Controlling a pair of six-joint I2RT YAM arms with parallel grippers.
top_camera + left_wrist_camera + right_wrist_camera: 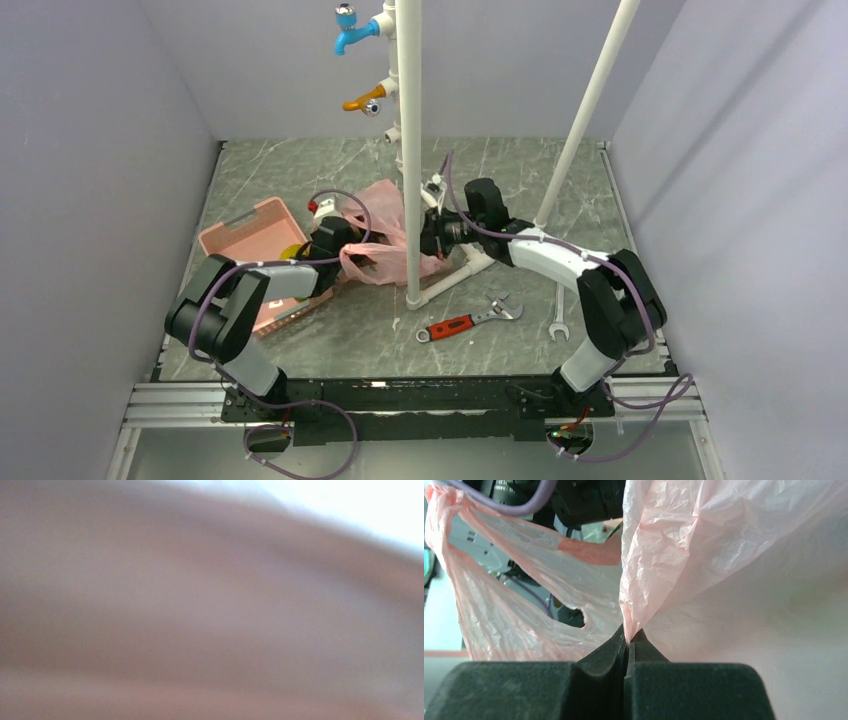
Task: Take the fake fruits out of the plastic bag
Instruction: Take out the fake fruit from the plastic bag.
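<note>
The pink plastic bag (pixel 385 235) lies crumpled at the middle of the table, behind the white upright pipe. My right gripper (pixel 432 236) is shut on a fold of the bag's right side; in the right wrist view the gripper (pixel 628 639) pinches the film (pixel 684 545) between closed jaws. My left gripper (pixel 335 243) is at the bag's left edge. The left wrist view shows only blurred pink, so its jaws are hidden. A small yellow-green fruit (pixel 293 250) shows partly beside the left gripper, at the basket. Another, green fruit shows partly in the basket, below the left forearm.
A rigid pink slotted basket (pixel 245 235) stands left of the bag. A white upright pipe (pixel 410 150) and a slanted pipe (pixel 592 105) rise from the table. A red-handled adjustable wrench (pixel 465 322) and a steel spanner (pixel 558 318) lie in front. Blue (pixel 350 30) and orange (pixel 362 102) taps are at the back.
</note>
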